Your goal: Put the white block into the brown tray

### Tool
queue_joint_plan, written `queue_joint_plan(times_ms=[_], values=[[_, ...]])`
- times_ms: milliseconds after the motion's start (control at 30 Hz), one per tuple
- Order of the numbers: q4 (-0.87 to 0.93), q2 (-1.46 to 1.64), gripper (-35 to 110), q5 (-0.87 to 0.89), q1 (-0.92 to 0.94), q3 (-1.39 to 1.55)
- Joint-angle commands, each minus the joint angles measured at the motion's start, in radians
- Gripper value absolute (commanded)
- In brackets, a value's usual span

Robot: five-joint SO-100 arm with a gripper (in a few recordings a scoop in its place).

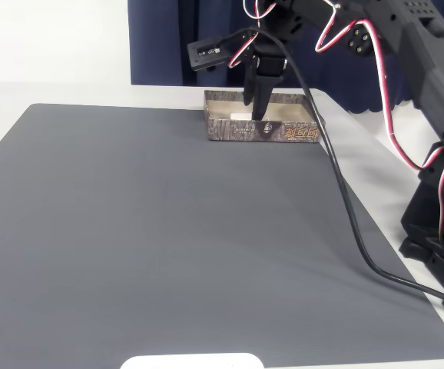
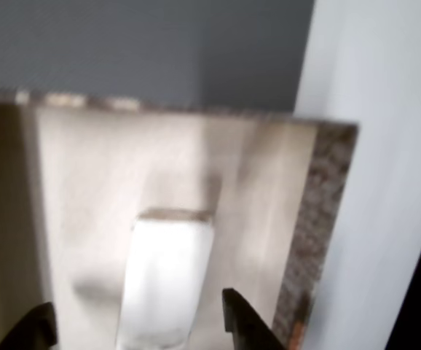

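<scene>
The brown tray [image 1: 262, 131] stands at the far edge of the grey mat, its patterned front wall and dark label facing the fixed view. My black gripper [image 1: 255, 110] reaches down into it from above. In the wrist view the white block [image 2: 167, 281] lies on the cream floor of the tray [image 2: 320, 219], blurred. It sits between my two fingertips [image 2: 245, 324], and a gap shows on its left side. The gripper [image 2: 141, 328] is open, its jaws spread wider than the block. In the fixed view a pale sliver of the block [image 1: 239, 117] shows just left of the fingers.
A large grey mat [image 1: 176, 238] covers the white table. The arm's black base [image 1: 437, 231] and a black cable [image 1: 352, 231] stand at the right. A dark blue curtain [image 1: 168, 38] hangs behind. A white object [image 1: 193, 361] peeks in at the bottom edge.
</scene>
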Motion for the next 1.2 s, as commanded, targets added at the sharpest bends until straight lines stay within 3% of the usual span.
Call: queue_joint_plan(times_ms=[0,433,733,900,1167], values=[[-0.015,0.008,54,-0.003,-0.008,-0.048],[0.038,0.172,53,0.081,-0.031,-0.006],[0.057,0.543,25,0.442,-0.14,0.36],[0.176,0.71,7,0.607,-0.252,0.555],[0.198,0.969,0,0.788,-0.42,0.939]])
